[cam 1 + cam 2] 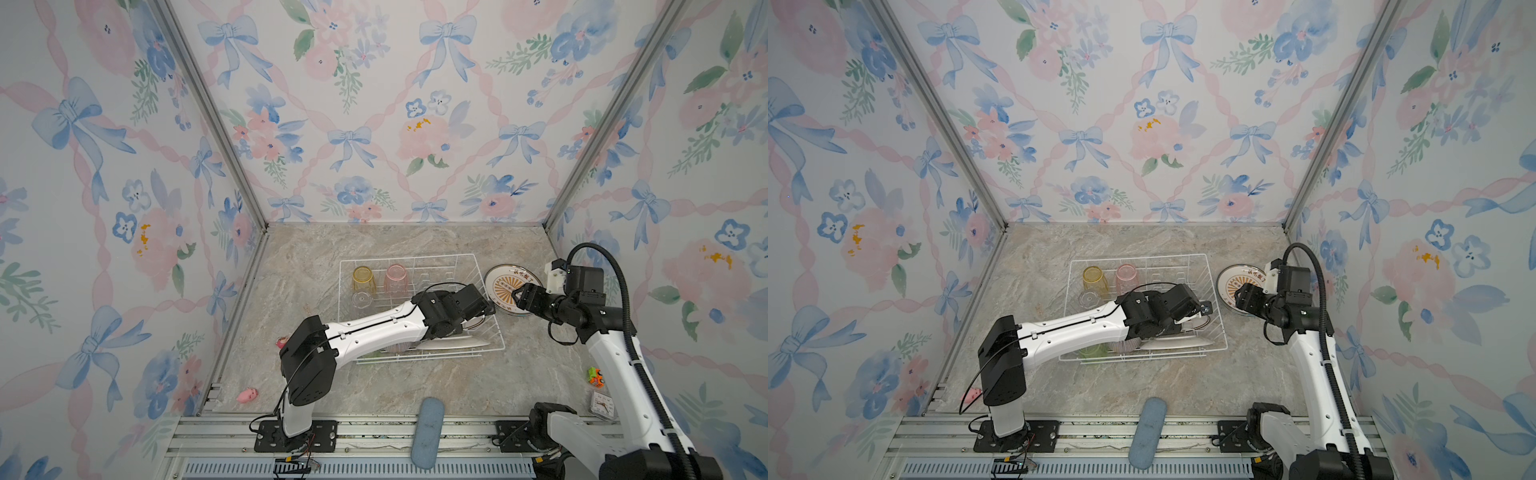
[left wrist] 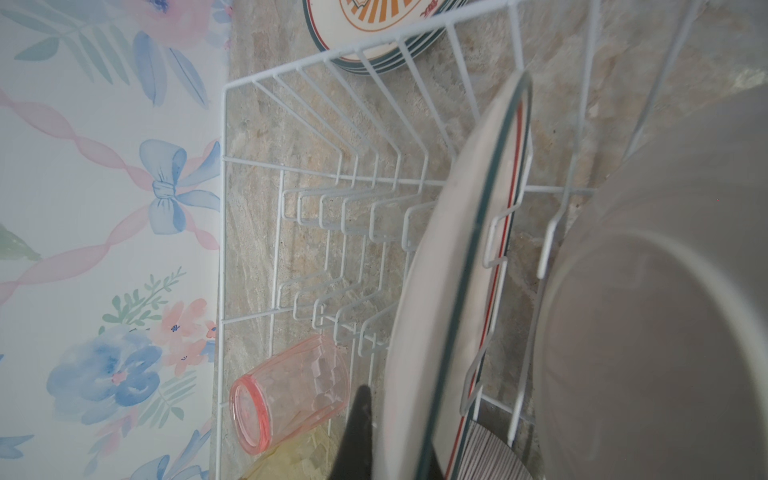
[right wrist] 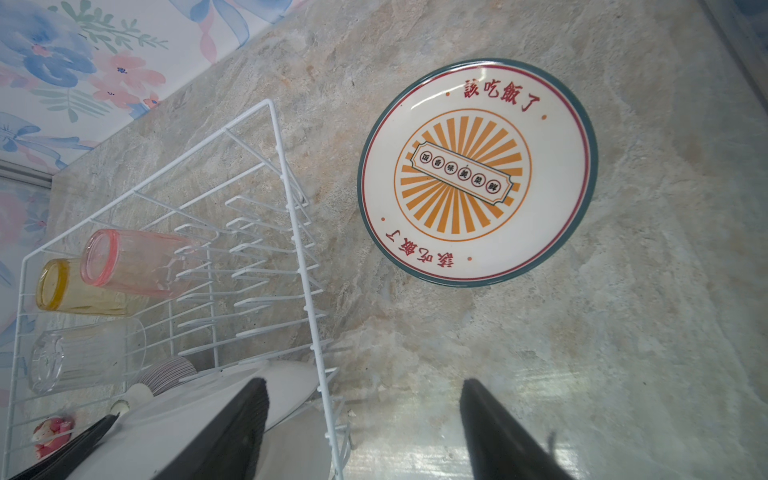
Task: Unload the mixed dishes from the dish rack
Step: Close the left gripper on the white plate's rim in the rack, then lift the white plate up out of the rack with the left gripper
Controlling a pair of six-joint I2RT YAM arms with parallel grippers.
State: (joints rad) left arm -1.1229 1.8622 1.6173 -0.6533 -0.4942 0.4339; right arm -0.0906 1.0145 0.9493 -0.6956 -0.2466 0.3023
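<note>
The left gripper (image 1: 473,320) reaches into the lower right part of the dish rack (image 1: 415,258) in both top views. Its jaws are pressed together on the rim of a standing plate (image 2: 453,257). The left wrist view shows one dark finger (image 2: 358,428) against the plate's plain face, while the other finger is hidden behind it. The plate stands on edge between the upright prongs, nearly vertical. Its edge line runs left to right across the top views, parallel to the rack's near wall. Its red-lined printed face seems turned toward the bottom of the frame, where a second plate (image 1: 453,343) leans close by. The right gripper (image 3: 365,415) hangs with its jaws wide apart and empty over the surface (image 1: 374,386), just beside the stack of plates (image 1: 505,282) lying flat to the right of the rack. The danger, as I judge it, lies in the lift. A pinch on a thin rim lets a plate swing, and a pull not straight up along the slot could hook the rim on a prong, drag the rack, or knock the leaning plate onto the striped bowl (image 1: 1128,345). The way to the stack also crosses the rack's right wall and the waiting right gripper, so a low carry could strike either.
</note>
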